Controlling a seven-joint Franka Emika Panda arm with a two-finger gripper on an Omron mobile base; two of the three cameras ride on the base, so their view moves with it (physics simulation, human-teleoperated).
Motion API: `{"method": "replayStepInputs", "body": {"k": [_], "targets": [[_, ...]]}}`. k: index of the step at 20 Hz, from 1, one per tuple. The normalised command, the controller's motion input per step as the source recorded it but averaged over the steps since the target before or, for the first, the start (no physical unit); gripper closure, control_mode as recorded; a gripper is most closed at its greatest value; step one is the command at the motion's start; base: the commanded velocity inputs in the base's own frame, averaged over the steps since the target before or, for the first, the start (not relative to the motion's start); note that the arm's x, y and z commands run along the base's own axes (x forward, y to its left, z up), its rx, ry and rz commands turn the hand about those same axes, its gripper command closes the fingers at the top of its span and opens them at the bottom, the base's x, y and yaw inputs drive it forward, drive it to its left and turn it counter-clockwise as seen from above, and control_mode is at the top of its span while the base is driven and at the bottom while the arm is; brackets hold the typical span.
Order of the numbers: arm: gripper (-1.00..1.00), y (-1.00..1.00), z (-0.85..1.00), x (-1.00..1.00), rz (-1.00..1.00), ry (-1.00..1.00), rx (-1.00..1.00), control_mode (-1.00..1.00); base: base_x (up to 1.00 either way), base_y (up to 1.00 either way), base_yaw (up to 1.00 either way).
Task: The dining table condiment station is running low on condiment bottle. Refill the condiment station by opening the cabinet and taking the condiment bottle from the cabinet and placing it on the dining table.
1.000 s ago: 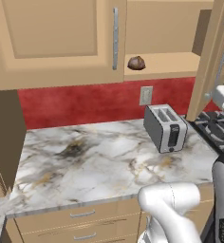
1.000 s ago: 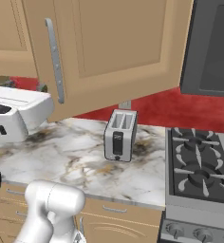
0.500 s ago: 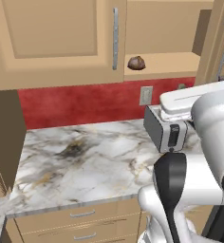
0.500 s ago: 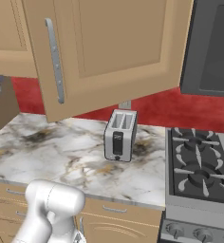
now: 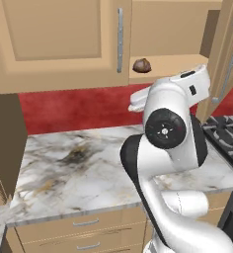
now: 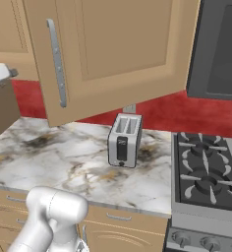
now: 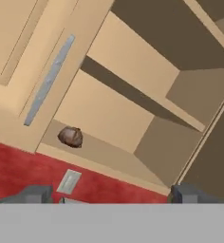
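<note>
Both base views overlook the counter; hand view faces the open cabinet.

marble counter, toaster upright, cabinet shelf, brown lump

- You were in a home kitchen, rendered.
- Tan wall cabinet, door open, silver bar handle.
- Marble counter over drawers.
- Silver toaster beside gas stove.
- Red backsplash with wall outlet.
</note>
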Motion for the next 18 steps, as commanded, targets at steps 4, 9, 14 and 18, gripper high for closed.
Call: {"method": "replayStepInputs", "body": {"k": [4, 9, 14, 18], "targets": [[-1.0, 0.0, -0.59, 1.0, -0.01, 0.16, -0.03, -1.0, 0.0, 0.0, 0.0], [-1.0, -0.16, -0.5, 0.88, 0.0, 0.17, 0.0, -1.0, 0.0, 0.0, 0.0], [-1.0, -0.51, -0.22, 0.29, 0.0, 0.12, 0.0, -1.0, 0.0, 0.0, 0.0], [-1.0, -0.8, -0.03, -0.11, -0.01, 0.01, 0.0, -1.0, 0.0, 0.0, 0.0]]}}
